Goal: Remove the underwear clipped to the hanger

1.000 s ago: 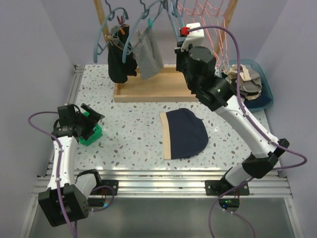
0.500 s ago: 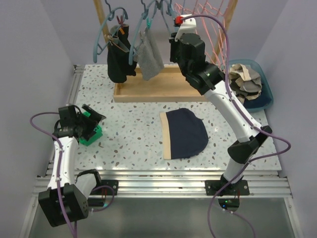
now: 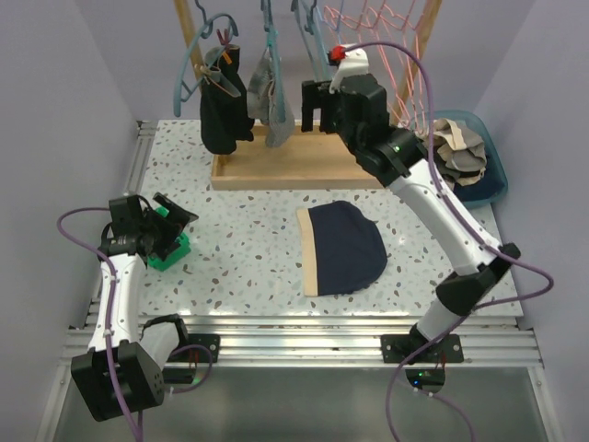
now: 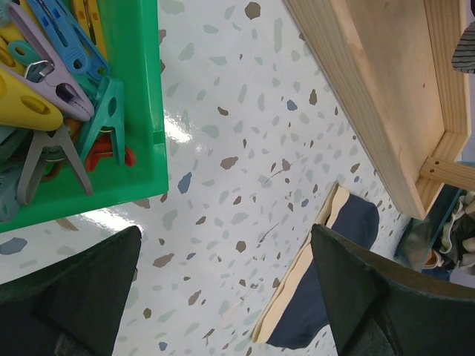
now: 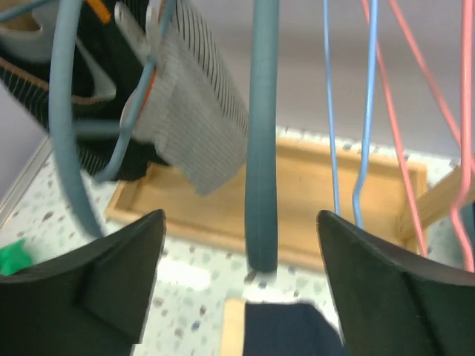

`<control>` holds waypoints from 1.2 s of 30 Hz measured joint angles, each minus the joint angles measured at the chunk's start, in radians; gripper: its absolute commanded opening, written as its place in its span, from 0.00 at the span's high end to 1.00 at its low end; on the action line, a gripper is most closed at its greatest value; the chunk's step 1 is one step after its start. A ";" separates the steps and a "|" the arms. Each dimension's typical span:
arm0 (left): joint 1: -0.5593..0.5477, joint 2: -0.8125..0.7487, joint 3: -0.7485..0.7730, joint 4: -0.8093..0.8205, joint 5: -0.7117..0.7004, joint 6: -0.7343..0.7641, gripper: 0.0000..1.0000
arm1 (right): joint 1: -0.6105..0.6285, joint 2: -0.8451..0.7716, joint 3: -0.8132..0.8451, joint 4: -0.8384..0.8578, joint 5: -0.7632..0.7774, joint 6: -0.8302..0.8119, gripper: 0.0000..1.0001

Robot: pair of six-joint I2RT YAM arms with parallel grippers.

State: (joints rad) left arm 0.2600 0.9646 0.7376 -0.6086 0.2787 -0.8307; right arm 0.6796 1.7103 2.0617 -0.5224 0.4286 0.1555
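Observation:
A grey striped underwear (image 3: 270, 92) hangs clipped to a teal hanger (image 3: 268, 32) on the rack, and it also shows in the right wrist view (image 5: 197, 126). A black underwear (image 3: 224, 115) hangs to its left. My right gripper (image 3: 313, 103) is up at the rack, open, with a teal hanger bar (image 5: 262, 148) hanging between its fingers (image 5: 241, 222) without being gripped. A navy underwear (image 3: 342, 247) lies flat on the table. My left gripper (image 3: 172, 224) is open low over the table (image 4: 226, 237), beside the green clip bin.
A green bin (image 3: 170, 250) of clothes pegs (image 4: 52, 81) sits at the left. The wooden rack base (image 3: 285, 166) stands at the back, pink hangers hang at its right, and a blue basin (image 3: 483, 161) of clothes is at the far right.
The right gripper moved left along the rack and down a little, and its jaws opened. The grey underwear's hanger turned. The left arm stayed still.

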 measured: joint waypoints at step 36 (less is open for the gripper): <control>-0.007 0.003 -0.029 0.014 0.027 -0.018 0.00 | -0.068 0.018 -1.058 0.185 -0.211 0.256 0.12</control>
State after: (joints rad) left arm 0.2527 0.9672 0.7086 -0.5941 0.3061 -0.8486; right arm 0.6113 1.7283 1.0039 -0.3374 0.2173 0.4118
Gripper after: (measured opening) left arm 0.997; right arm 0.910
